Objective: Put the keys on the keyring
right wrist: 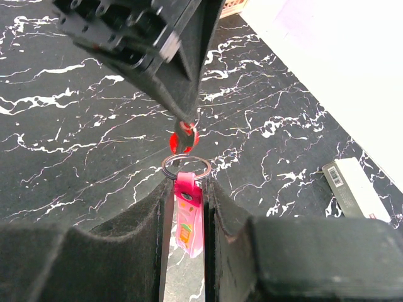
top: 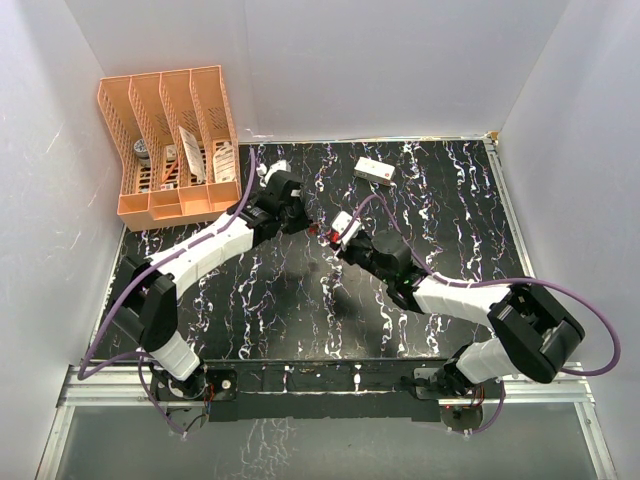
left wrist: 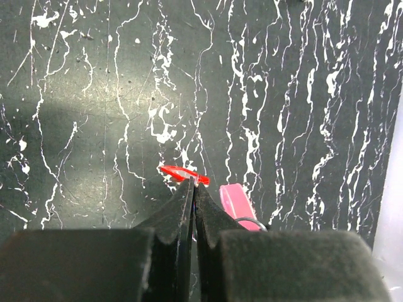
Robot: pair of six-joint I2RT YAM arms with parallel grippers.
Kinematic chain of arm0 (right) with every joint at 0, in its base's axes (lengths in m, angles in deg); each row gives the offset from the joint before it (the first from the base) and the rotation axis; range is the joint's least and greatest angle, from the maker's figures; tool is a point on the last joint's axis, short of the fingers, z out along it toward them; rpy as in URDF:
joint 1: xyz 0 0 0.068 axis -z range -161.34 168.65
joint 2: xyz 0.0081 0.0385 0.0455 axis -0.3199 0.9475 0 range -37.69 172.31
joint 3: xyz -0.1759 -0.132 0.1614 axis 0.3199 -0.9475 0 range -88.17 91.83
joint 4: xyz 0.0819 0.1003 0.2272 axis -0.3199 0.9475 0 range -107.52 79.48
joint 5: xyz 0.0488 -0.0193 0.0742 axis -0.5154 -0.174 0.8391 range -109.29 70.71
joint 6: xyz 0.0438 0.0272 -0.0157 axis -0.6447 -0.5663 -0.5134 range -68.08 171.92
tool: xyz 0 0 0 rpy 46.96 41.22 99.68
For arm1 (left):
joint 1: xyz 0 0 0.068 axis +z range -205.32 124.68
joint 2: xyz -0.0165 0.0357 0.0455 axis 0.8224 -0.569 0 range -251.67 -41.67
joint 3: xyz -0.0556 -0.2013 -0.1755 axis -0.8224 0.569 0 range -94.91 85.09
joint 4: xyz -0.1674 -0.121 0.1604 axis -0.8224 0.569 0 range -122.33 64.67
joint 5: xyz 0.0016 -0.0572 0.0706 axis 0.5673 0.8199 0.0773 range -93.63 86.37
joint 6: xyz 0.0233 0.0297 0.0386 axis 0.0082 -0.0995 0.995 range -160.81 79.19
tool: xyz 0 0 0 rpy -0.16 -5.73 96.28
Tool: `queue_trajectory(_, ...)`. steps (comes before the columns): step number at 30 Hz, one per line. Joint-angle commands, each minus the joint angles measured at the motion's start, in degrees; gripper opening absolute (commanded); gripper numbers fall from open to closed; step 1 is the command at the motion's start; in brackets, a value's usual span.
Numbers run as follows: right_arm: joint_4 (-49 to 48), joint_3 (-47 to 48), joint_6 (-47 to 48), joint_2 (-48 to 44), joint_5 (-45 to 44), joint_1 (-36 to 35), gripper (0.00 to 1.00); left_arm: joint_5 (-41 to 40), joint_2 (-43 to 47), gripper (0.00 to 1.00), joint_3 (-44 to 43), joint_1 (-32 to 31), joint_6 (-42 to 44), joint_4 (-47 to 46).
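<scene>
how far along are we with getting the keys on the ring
Done: the right gripper holds the pink tag, keyring upright; the left gripper is shut on the red key. In hand: the key and the ring; I cannot tell if they touch or if it is threaded. Left: thread it if it isn't on yet, then the pale key, which I can't spot.

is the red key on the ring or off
Cannot tell: the red key is pinched by the left gripper, but whether it touches the top of the keyring is not clear.

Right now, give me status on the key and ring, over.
Left gripper shut on red key. Right gripper shut on keyring tag, ring upright. Cannot tell if key touches ring or is threaded. White box off to side, clear.
</scene>
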Motion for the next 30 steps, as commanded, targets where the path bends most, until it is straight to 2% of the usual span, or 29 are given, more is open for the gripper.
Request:
queue_trajectory(1,-2.62,0.05,-0.55,0.28,-0.77,-0.9,0.0,-1.75,-0.34,0.0,-4.06,-0.25,-3.28,5.46)
queue_trajectory(13,-3.48,0.3,-1.26,1.6,-0.98,-2.78,0.0,-4.17,-2.41,0.0,-6.8,-0.6,-8.88,12.76)
queue_trajectory(30,-4.6,2.01,-2.0,4.66,-0.88,-3.56,0.0,-4.39,-3.23,0.0,-7.4,-1.55,-9.8,13.09)
